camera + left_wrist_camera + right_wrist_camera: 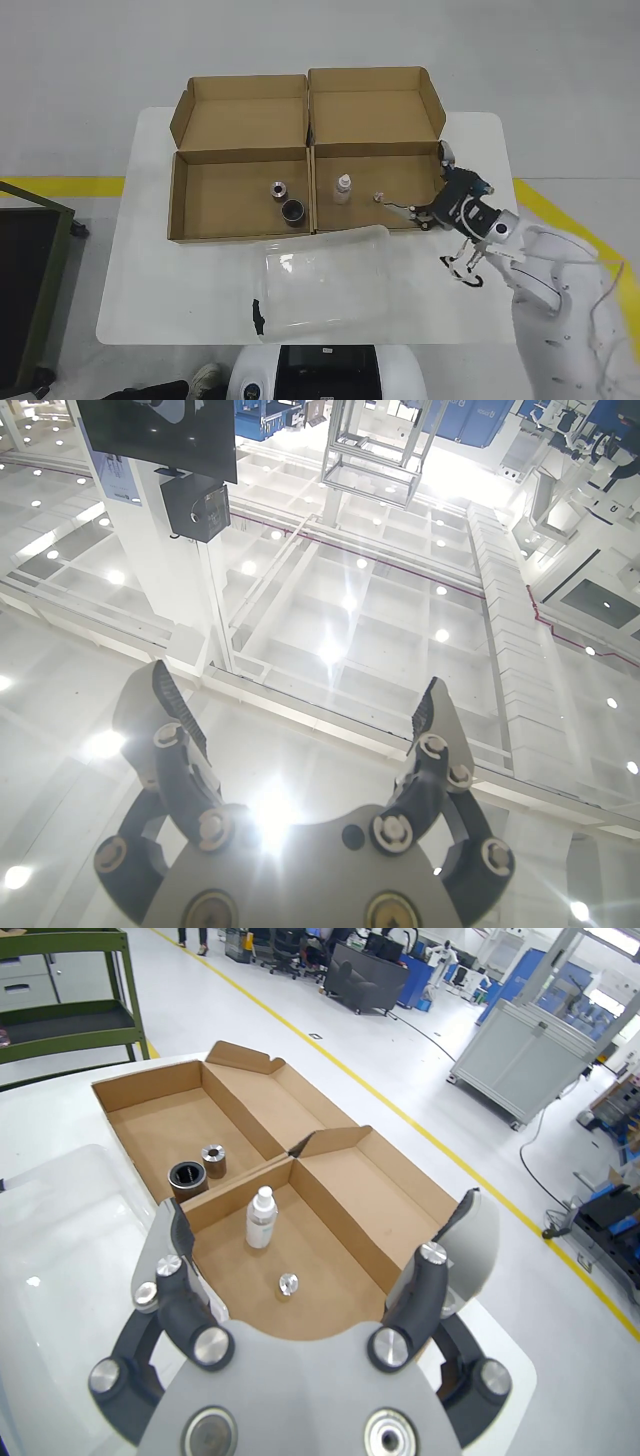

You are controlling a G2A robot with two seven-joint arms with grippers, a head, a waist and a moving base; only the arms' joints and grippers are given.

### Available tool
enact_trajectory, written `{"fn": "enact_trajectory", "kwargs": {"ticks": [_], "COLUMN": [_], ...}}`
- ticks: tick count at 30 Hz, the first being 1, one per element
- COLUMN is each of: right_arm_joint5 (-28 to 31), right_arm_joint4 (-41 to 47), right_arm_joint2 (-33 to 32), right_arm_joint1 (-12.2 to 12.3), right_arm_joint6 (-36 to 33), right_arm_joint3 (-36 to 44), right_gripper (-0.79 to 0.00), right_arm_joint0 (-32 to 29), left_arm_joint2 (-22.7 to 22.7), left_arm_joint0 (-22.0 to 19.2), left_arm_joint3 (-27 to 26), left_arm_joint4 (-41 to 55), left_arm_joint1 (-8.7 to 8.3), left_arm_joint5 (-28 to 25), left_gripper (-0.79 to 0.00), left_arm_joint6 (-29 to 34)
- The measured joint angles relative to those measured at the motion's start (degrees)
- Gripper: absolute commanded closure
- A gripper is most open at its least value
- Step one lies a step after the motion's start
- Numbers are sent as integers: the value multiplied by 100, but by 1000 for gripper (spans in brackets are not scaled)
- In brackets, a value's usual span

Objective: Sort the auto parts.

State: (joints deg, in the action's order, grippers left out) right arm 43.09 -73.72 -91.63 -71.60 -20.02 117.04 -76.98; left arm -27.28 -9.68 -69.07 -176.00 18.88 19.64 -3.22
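Two open cardboard boxes sit side by side on the white table. The left box [200,200] holds a metal cylinder [277,188] [214,1160] and a dark ring-shaped sleeve [292,210] [187,1179]. In the right box [405,180] stand a white bottle [343,187] [260,1220] and a small silver part [378,197] [288,1284]. My right gripper [434,186] [320,1208] hovers open over the right box's outer end, nothing between its fingers. My left gripper [295,685] is open and empty, pointing up at the ceiling.
A clear plastic bin [325,285] [75,1208] lies on the table [160,290] in front of the boxes. Both box lids [370,110] stand open at the back. A green cart [65,1023] stands on the floor off the table's left side.
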Motion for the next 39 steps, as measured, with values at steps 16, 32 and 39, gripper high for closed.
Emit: {"fn": "enact_trajectory", "kwargs": {"ticks": [16,32,39], "right_arm_joint5": [-382,-463,-463], "right_arm_joint4": [-230,-221,-221], "right_arm_joint2": [-1366,-1599,-1599], "right_arm_joint1": [146,182,182], "right_arm_joint6": [608,707,707], "right_arm_joint3": [316,397,397], "right_gripper": [-785,-785,-785], "right_arm_joint0": [-1368,-1675,-1675], "left_arm_joint2": [0,0,0], "left_arm_joint0": [0,0,0], "left_arm_joint3": [0,0,0], "left_arm_joint4": [0,0,0], "left_arm_joint1": [0,0,0], "left_arm_joint5": [0,0,0], "left_gripper": [-785,-784,-785], "left_arm_joint6": [0,0,0]}}
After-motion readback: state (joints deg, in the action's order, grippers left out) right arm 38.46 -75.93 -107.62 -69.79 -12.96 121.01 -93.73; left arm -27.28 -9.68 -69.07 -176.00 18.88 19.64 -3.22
